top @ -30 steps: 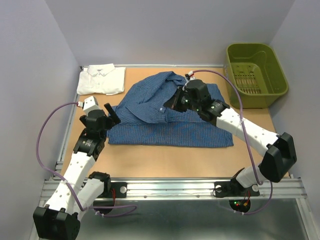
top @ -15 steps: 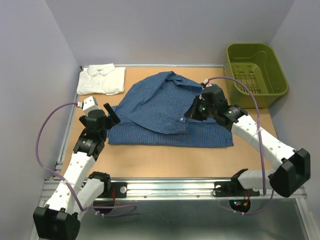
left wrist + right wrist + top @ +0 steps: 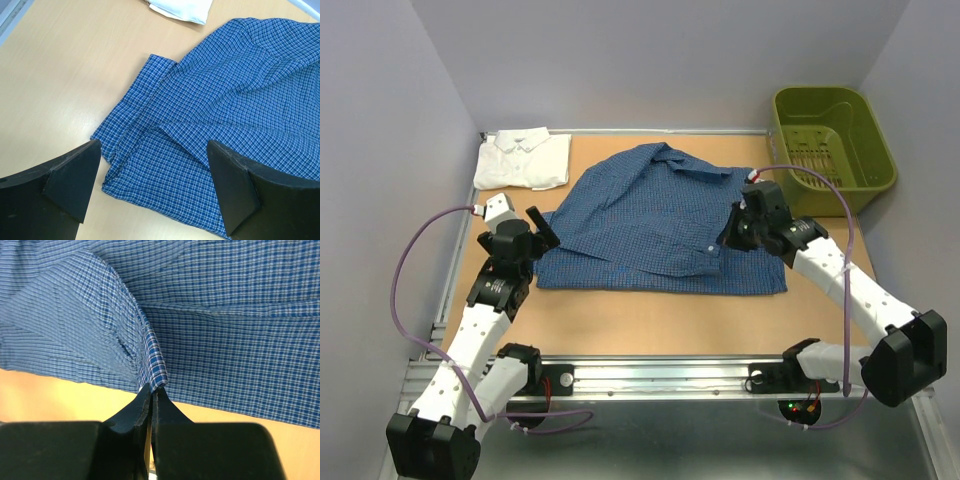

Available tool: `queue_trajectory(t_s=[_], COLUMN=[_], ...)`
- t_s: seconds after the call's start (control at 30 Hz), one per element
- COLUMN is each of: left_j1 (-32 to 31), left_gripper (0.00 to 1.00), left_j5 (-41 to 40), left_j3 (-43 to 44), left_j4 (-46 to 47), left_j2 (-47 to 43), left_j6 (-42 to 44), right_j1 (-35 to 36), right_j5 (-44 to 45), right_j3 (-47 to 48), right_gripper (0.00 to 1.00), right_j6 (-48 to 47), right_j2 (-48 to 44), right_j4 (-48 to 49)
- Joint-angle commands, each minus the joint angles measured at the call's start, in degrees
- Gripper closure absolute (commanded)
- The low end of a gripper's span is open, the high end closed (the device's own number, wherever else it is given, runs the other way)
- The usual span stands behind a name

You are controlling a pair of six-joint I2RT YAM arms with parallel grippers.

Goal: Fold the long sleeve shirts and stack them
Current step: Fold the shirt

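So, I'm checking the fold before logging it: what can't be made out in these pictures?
Top view: fingertips of the right gripper, hidden under its own wrist.
Top view: lower layers of the blue shirt, covered by its own upper cloth.
Left wrist view: most of the white shirt, cut off by the top edge.

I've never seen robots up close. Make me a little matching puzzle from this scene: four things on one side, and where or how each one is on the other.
Things:
1. white shirt
2. green basket
3. left claw
4. right claw

Places or states:
A. pinched shut on an edge of the blue checked shirt
B. folded, far left corner
C. wide open, holding nothing
D. far right corner

Pairs: 1-B, 2-D, 3-C, 4-A
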Motion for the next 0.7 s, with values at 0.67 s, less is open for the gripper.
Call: queue_trajectory(t_s=[0.67], left_j1=[0.2], left_gripper=[0.02], left_j5=[-1.2], left_j3=[-0.5], left_j4=[0.7], left_j2=[0.2], left_j6=[-0.3], right_j1=[-2.6], right_j5=[13.8], right_j3=[-4.5], right_gripper=[0.99], right_j6=[-1.0], right_j2=[6.1], right_j4=[-2.1])
